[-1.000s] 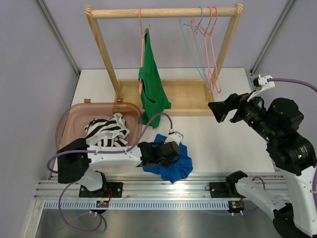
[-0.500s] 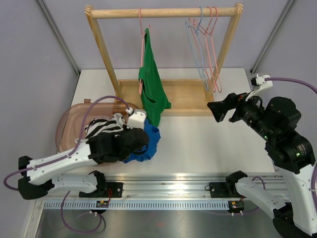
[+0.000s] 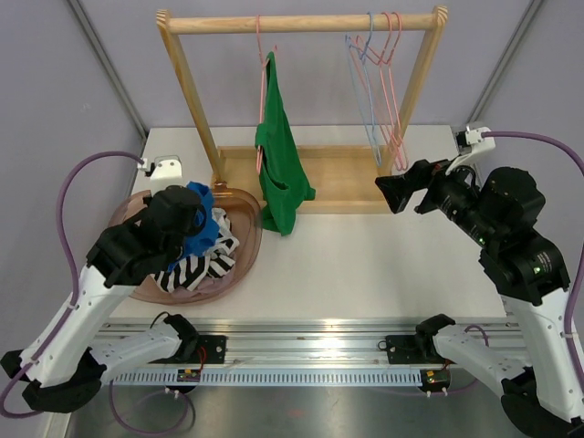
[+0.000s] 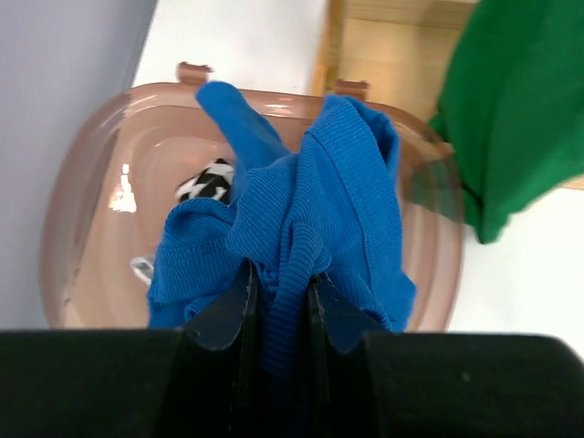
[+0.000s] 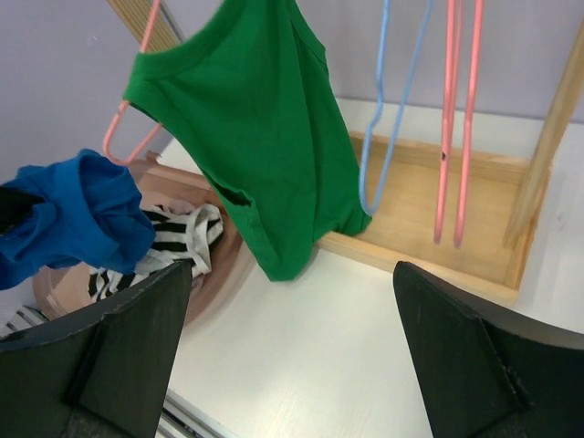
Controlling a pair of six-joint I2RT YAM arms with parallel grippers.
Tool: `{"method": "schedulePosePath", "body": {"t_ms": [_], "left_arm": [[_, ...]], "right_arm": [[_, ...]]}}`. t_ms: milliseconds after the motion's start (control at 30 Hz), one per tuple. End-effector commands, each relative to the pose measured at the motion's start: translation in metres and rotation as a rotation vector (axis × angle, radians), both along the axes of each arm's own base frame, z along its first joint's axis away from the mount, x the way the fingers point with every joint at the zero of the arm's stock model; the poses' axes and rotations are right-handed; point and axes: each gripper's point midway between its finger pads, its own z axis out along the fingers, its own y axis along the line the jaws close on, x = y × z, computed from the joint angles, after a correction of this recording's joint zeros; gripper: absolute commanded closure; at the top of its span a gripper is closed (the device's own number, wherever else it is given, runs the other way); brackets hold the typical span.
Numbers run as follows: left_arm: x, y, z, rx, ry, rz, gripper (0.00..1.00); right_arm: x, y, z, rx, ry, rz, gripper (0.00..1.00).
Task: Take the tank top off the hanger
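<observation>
A green tank top (image 3: 277, 160) hangs on a pink hanger (image 3: 260, 55) from the wooden rack's rail; it also shows in the right wrist view (image 5: 255, 128) and at the left wrist view's right edge (image 4: 520, 109). My left gripper (image 3: 194, 217) is shut on a blue tank top (image 4: 292, 228) and holds it above the brown bin (image 3: 128, 224). My right gripper (image 3: 394, 193) is open and empty, raised right of the green top, facing it.
A striped black-and-white garment (image 3: 203, 258) lies in the bin. Empty pink and blue hangers (image 3: 379, 82) hang at the rail's right end. The wooden rack's base tray (image 3: 342, 178) stands on the back of the white table (image 3: 365, 265).
My left arm has swung from the table's front middle up and left, carrying the blue tank top over the bin. The right gripper shifted slightly left.
</observation>
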Motion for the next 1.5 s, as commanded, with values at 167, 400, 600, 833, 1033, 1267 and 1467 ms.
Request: {"method": "schedulePosePath", "body": {"t_ms": [167, 400, 600, 833, 1033, 1267, 1467], "left_arm": [[0.035, -0.001, -0.034, -0.012, 0.097, -0.033, 0.64], [0.037, -0.014, -0.055, -0.06, 0.143, -0.103, 0.01], [0.027, -0.01, -0.039, -0.106, 0.027, -0.129, 0.01], [0.011, 0.002, -0.014, -0.179, -0.169, -0.123, 0.01], [0.009, 0.005, -0.014, -0.182, -0.197, -0.118, 0.01], [0.015, -0.004, -0.023, -0.168, -0.149, -0.156, 0.01], [0.017, -0.012, -0.03, -0.167, -0.116, -0.189, 0.01]], "right_arm": [[-0.011, 0.013, 0.055, 0.202, -0.204, 0.074, 0.01], [0.016, 0.048, 0.043, 0.238, -0.063, 0.176, 0.0], [0.031, 0.1, 0.053, 0.311, 0.003, 0.397, 0.01], [0.077, 0.143, 0.044, 0.225, 0.026, 0.252, 0.01], [0.117, 0.166, 0.035, 0.178, 0.073, 0.05, 0.03], [0.151, 0.205, 0.017, -0.013, 0.032, -0.072, 0.08], [0.189, 0.219, 0.009, -0.105, -0.002, -0.191, 0.12]]}}
